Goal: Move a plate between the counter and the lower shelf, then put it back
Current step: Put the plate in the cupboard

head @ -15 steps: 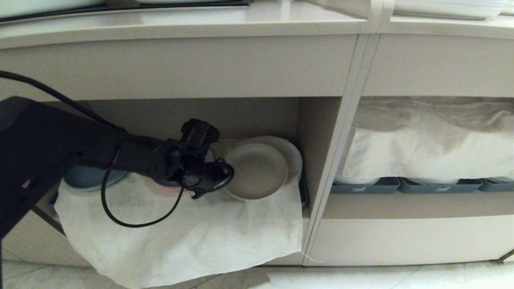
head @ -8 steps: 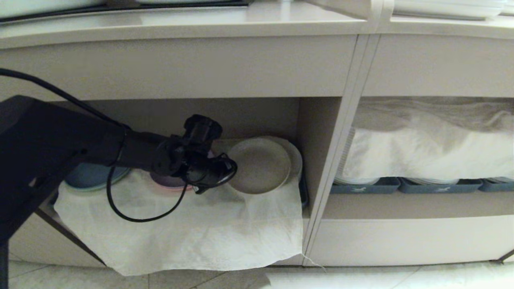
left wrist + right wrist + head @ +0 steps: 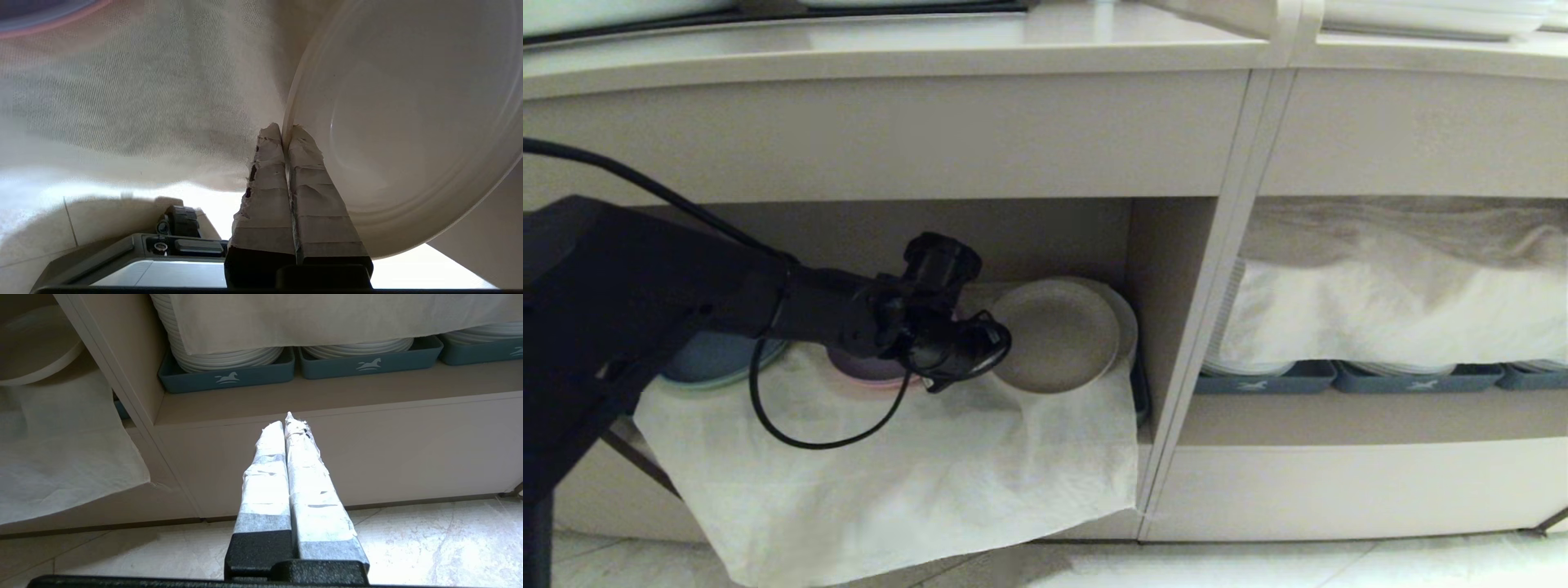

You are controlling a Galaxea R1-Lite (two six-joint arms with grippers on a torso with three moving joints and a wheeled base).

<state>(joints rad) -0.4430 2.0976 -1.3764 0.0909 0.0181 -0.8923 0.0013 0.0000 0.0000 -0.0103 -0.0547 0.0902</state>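
The cream-beige plate (image 3: 1058, 335) hangs tilted inside the lower shelf (image 3: 1045, 233), just above the crinkled white cloth (image 3: 890, 474) and in front of another pale plate (image 3: 1125, 314). My left gripper (image 3: 1001, 347) reaches into the bay from the left and is shut on the plate's near rim. In the left wrist view the rim sits pinched between the taped fingers (image 3: 310, 171), with the plate (image 3: 408, 122) spreading beyond them. The counter (image 3: 890, 49) runs above. My right gripper (image 3: 288, 420) is shut on nothing, low before the cabinet base.
A blue plate (image 3: 715, 363) and a purple plate (image 3: 866, 367) lie on the cloth behind my left arm. A partition (image 3: 1176, 327) closes the bay on the right. Beyond it, stacked white plates sit in blue-grey trays (image 3: 226, 373) under another cloth (image 3: 1388, 302).
My left gripper has carried the plate slightly up and deeper into the bay. The cloth's hanging edge has shifted. The right arm has not moved.
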